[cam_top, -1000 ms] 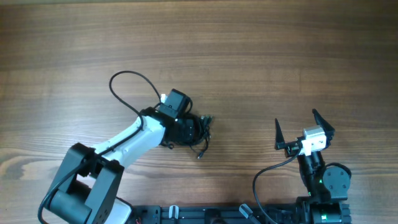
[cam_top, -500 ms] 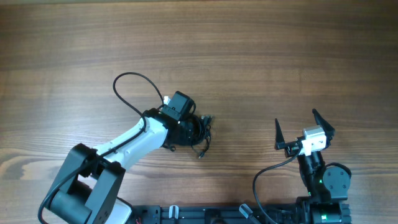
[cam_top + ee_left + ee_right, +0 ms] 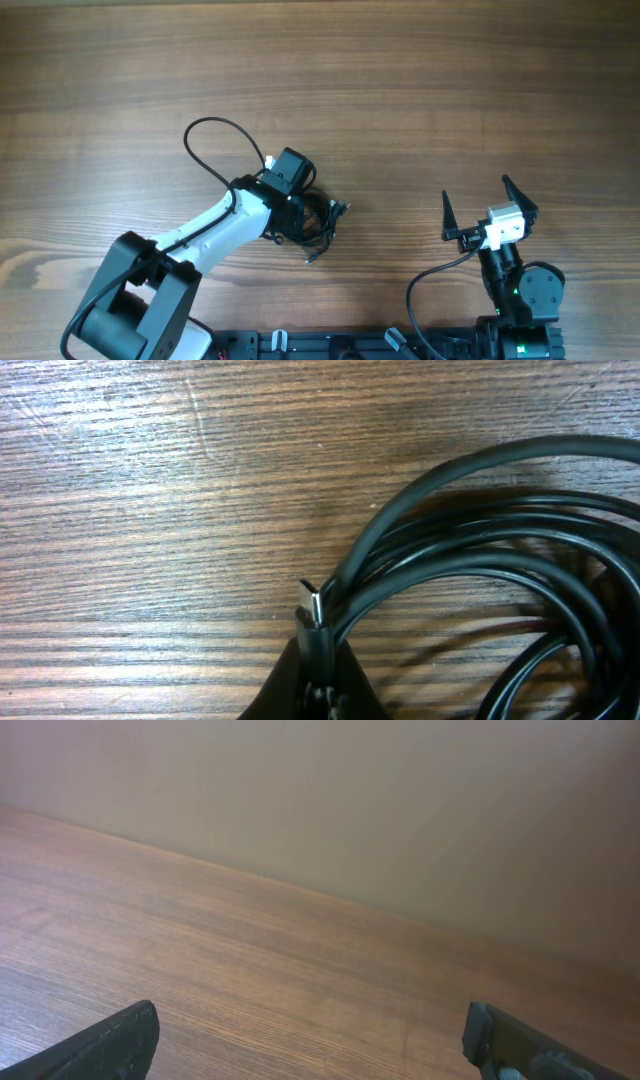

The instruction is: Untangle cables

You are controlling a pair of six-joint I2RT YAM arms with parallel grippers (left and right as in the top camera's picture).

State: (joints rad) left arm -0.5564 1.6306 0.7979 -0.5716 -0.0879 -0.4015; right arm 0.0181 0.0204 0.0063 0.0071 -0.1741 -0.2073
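While the left gripper (image 3: 318, 678) clenches its jaws on the cables (image 3: 480, 560) atop the bench (image 3: 150, 510), the right gripper (image 3: 476, 192) holds its jaws released.

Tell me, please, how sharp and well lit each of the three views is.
Overhead: even, soft light, no glare, table grain crisp, but the black cables merge with the left arm. Left wrist: cables sharp, casting soft shadows on the wood; the left fingers at the bottom edge are a dark blur. Right wrist: soft, evenly lit, right fingers dark in the lower corners.
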